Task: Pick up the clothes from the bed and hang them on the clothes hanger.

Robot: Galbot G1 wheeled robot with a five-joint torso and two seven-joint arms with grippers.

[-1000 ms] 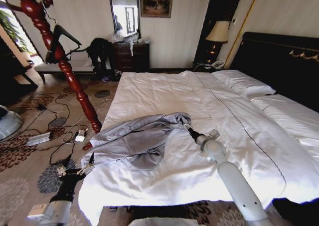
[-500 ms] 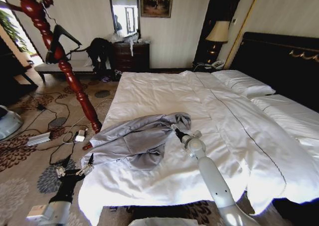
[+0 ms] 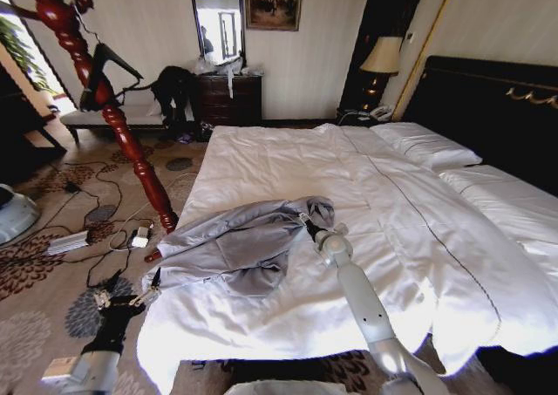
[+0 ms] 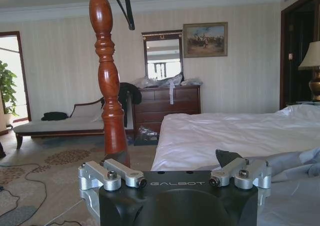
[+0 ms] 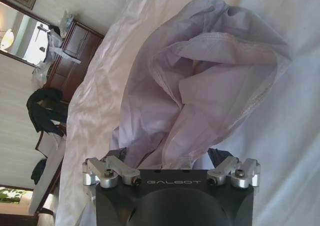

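The clothes, a light grey-blue shirt (image 3: 234, 242), lie crumpled on the near left part of the bed (image 3: 288, 160). My right gripper (image 3: 307, 227) stands open at the shirt's bunched right end. In the right wrist view its fingers straddle a fold of the shirt (image 5: 200, 76), with fabric between them at the gripper (image 5: 170, 157). The black clothes hanger (image 3: 106, 62) hangs high on the dark-red coat stand (image 3: 122, 125), and also appears as hanger (image 4: 125, 6) by the stand (image 4: 111, 96). My left gripper (image 3: 144, 292) is open, low beside the bed's near left corner.
Cables and a power strip (image 3: 70, 241) lie on the patterned carpet left of the bed. A dark dresser (image 3: 228, 98) with a black garment heap (image 3: 174, 85) stands at the far wall. A lamp (image 3: 381, 57) and the black headboard (image 3: 488, 98) are at the right.
My right arm has shifted slightly left and down, bringing its gripper onto the shirt's bunched end. The left arm has barely shifted. The shirt lies where it was.
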